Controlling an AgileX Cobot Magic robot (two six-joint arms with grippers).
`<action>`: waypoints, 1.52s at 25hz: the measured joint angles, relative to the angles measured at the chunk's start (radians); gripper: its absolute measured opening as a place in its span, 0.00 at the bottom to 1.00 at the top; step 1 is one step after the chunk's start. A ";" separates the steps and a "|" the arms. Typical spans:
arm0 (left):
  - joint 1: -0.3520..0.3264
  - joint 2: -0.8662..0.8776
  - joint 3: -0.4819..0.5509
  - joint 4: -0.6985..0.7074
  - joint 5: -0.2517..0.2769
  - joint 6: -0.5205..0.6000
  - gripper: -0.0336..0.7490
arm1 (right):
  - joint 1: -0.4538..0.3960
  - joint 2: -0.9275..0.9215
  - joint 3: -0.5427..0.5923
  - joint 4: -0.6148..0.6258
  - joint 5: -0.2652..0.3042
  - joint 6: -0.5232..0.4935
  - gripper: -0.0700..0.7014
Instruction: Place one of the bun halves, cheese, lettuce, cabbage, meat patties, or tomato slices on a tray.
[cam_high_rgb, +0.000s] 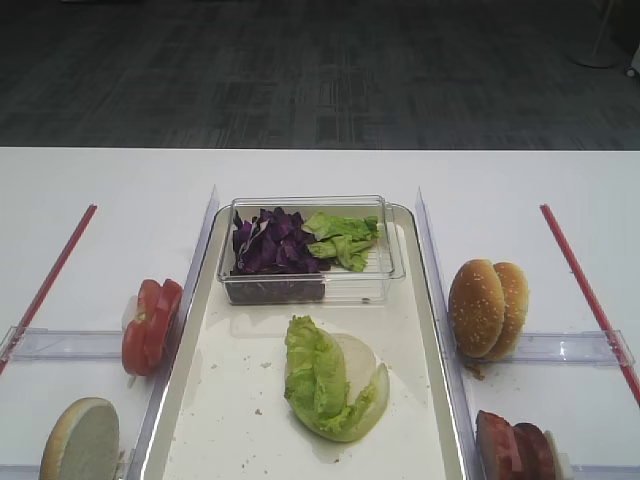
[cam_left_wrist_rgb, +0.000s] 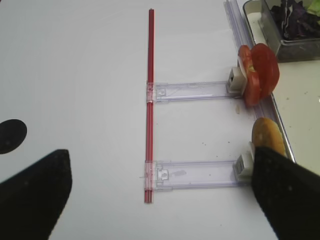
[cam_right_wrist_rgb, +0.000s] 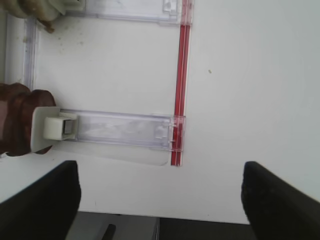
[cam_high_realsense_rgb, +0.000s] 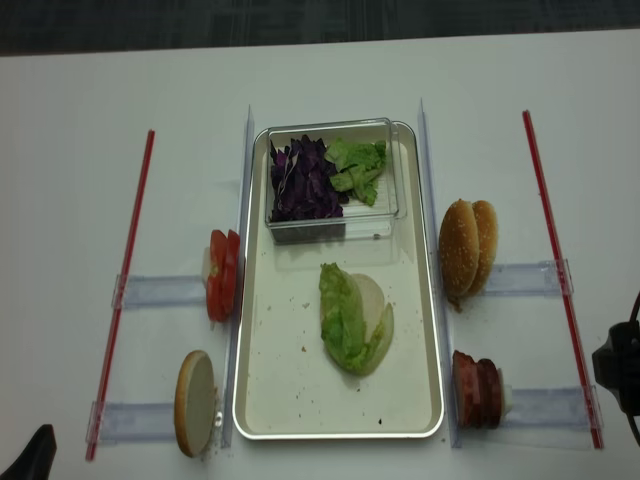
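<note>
On the silver tray (cam_high_rgb: 205, 405) a green lettuce leaf (cam_high_rgb: 312, 378) lies over a pale bun half (cam_high_rgb: 360, 362). Purple cabbage (cam_high_rgb: 268, 245) and more lettuce fill a clear box at the tray's far end. Left of the tray stand tomato slices (cam_high_rgb: 152, 325) and a bun half (cam_high_rgb: 80, 440). To its right are two bun halves (cam_high_rgb: 488, 308) and meat patties (cam_high_rgb: 515, 450). Cheese is out of view. My left gripper (cam_left_wrist_rgb: 160, 200) is open over bare table left of the bun half (cam_left_wrist_rgb: 267, 137). My right gripper (cam_right_wrist_rgb: 160, 200) is open at the table's front edge, right of the patties (cam_right_wrist_rgb: 17, 120).
Clear plastic holders (cam_left_wrist_rgb: 197, 172) prop up the food on both sides. Red strips (cam_high_rgb: 585, 290) run along the outer left and right of the table. The clear box (cam_high_rgb: 390, 265) takes up the tray's far third. The table's front edge (cam_right_wrist_rgb: 150, 216) lies under my right gripper.
</note>
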 joint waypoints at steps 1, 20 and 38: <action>0.000 0.000 0.000 0.000 0.000 0.000 0.90 | 0.000 -0.020 0.005 0.000 0.000 -0.002 0.95; 0.000 0.000 0.000 0.000 0.000 0.000 0.90 | 0.000 -0.334 0.058 0.000 0.027 -0.005 0.95; 0.000 0.000 0.000 0.000 0.000 0.000 0.90 | 0.000 -0.541 0.058 -0.002 0.039 -0.003 0.94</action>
